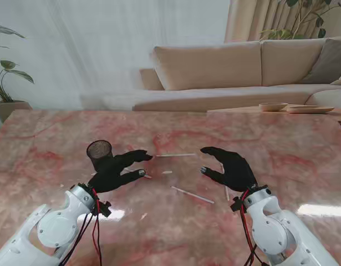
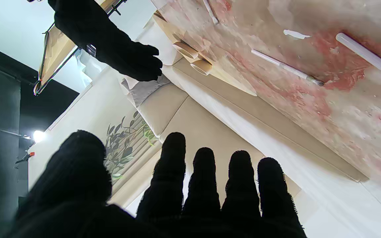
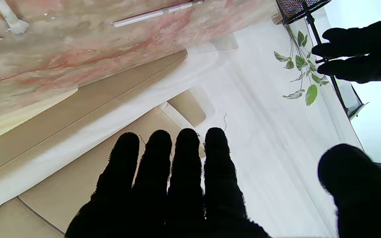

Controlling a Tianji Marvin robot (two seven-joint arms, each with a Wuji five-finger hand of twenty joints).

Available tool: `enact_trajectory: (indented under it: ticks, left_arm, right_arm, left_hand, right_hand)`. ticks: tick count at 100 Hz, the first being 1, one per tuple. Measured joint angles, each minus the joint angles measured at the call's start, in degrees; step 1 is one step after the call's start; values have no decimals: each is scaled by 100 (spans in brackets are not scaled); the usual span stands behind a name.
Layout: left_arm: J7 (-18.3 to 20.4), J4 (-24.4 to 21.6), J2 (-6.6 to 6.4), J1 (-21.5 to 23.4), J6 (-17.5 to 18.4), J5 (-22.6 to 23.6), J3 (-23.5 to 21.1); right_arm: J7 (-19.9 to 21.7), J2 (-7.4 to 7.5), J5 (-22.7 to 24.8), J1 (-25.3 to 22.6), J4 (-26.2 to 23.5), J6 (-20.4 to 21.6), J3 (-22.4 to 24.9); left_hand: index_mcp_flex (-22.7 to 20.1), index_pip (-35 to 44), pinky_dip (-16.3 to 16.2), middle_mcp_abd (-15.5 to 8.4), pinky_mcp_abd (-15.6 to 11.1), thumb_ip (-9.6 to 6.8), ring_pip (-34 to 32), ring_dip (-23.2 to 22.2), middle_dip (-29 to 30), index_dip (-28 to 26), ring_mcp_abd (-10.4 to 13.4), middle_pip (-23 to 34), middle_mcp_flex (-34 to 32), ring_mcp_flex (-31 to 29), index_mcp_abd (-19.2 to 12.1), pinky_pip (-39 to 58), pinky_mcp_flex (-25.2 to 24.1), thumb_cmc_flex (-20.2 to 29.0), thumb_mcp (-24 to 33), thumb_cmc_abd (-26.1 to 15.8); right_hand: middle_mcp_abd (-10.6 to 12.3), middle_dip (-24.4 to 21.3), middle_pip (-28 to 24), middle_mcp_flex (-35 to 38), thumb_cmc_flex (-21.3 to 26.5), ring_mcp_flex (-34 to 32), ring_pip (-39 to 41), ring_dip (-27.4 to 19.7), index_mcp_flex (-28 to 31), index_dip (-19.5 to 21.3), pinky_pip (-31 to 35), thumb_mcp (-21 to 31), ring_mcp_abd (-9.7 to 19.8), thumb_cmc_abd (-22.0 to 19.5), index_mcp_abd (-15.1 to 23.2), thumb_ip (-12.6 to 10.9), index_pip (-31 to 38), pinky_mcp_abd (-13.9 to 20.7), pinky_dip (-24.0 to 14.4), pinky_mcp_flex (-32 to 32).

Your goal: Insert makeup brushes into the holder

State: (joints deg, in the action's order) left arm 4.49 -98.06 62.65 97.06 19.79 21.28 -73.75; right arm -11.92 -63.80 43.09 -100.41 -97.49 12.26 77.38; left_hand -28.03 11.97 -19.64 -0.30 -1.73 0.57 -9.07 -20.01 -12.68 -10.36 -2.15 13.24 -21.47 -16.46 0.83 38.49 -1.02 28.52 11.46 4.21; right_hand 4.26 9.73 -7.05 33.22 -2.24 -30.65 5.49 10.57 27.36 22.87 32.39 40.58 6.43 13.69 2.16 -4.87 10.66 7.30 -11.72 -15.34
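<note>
Stand view: both gloved hands, left hand [image 1: 117, 170] and right hand [image 1: 230, 168], hover spread and empty over the marbled desk [image 1: 281, 149]. Thin brushes [image 1: 191, 194] lie between them (flat, hard to pinch); mesh holder [image 1: 98, 153] stands upright beside the left hand. Best approach: pinch a handle mid-shaft, then lift.

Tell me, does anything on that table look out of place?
Yes: the brushes lie scattered flat on the table, one between the hands and one nearer to me, none visibly in the mesh holder.

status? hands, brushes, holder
Left hand and right hand open, empty. Brushes flat on the table, between the hands. Holder upright beside left hand. Nothing blocking.
</note>
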Motion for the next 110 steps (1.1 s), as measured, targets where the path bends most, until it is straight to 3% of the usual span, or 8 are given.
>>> enact_trajectory:
  ticks: [22, 38, 62, 67, 70, 84, 96, 110]
  left_arm:
    - [15, 7, 0, -5, 20, 5, -5]
    - [33, 33, 0, -42, 42, 3, -5]
    - [84, 127, 0, -69, 139, -11, -69]
    - [82, 170, 0, -77, 203, 0, -80]
    - [77, 201, 0, -84, 244, 12, -87]
    - [56, 306, -1, -112, 290, 26, -106]
    - [31, 369, -1, -126, 330, 21, -117]
    - [30, 433, -1, -140, 399, 19, -141]
  right_arm:
    - [47, 5, 40, -27, -34, -94, 6]
    - [37, 8, 167, -56, -98, -403, 6]
    - [52, 28, 977, -61, -223, -1257, 68]
    - [158, 51, 1078, -61, -270, -1428, 94]
    - [248, 69, 1218, -61, -308, -1590, 102]
    - [519, 137, 1886, -49, -415, -2338, 104]
    - [507, 188, 2167, 101, -322, -2889, -57]
    - [1168, 241, 2501, 409, -211, -3632, -335]
  left_hand:
    - [3, 0, 0, 0, 0, 0, 0, 0, 1, 1, 0, -1, 0, 58, 22, 0, 0, 0, 0, 0]
    - [4, 0, 0, 0, 0, 0, 0, 0, 1, 1, 0, -1, 0, 58, 23, 0, 0, 0, 0, 0]
    - [4, 0, 0, 0, 0, 0, 0, 1, 1, 1, 1, -1, 0, 58, 24, 0, 0, 1, 1, 0]
    - [4, 0, 0, 0, 0, 0, 0, 1, 1, 1, 1, -1, 0, 58, 24, 0, 0, 2, 2, 0]
    - [4, 0, 0, 0, 0, 0, 0, 1, 1, 1, 1, -1, 0, 58, 24, 0, 0, 2, 2, 0]
    - [4, 0, 6, 0, 0, -1, 0, 1, 1, 1, 1, -1, 0, 58, 24, 0, 0, 3, 3, 0]
    - [4, 0, 33, 0, 0, -1, 0, 1, 1, 1, 1, -1, 0, 58, 24, -8, 0, 3, 3, 0]
    - [4, 0, 56, 0, 0, -1, 0, 1, 1, 1, 1, -1, 0, 58, 25, -18, 0, 4, 3, 0]
  right_hand:
    - [3, 0, 0, 22, 1, -5, 0, 0, 1, 8, 0, 0, 0, 0, 0, 0, 0, -76, 0, -12]
    - [17, 25, -5, 89, 100, -10, 7, 0, 5, 21, 165, 51, 0, 102, 40, 0, 5, -148, -138, -80]
    - [18, 1216, -767, 572, 601, -674, 860, 1230, 229, 696, 1327, 49, -257, 932, 37, 5, 573, -520, -1982, -355]
    - [18, 1435, -952, 655, 667, -829, 1148, 1427, 265, 872, 1649, 103, -275, 1173, 37, 124, 631, -539, -2464, -434]
    - [18, 1584, -1075, 731, 794, -945, 1312, 1658, 337, 948, 1908, 131, -295, 1315, 41, 258, 702, -544, -2749, -507]
    - [18, 2224, -1824, 1374, 1190, -1613, 2771, 2596, 990, 1280, 3535, 216, -361, 2090, 43, 425, 1017, -639, -3767, -1027]
    - [46, 2649, -2326, 2104, 1613, -2297, 3983, 3075, 1630, 1390, 4752, 90, -236, 2156, 209, 426, 1375, -571, -3892, -1689]
    - [59, 2828, -2572, 2682, 1959, -2779, 4689, 3278, 2096, 1392, 5416, -229, -234, 2158, 295, 486, 1663, -545, -3893, -2205]
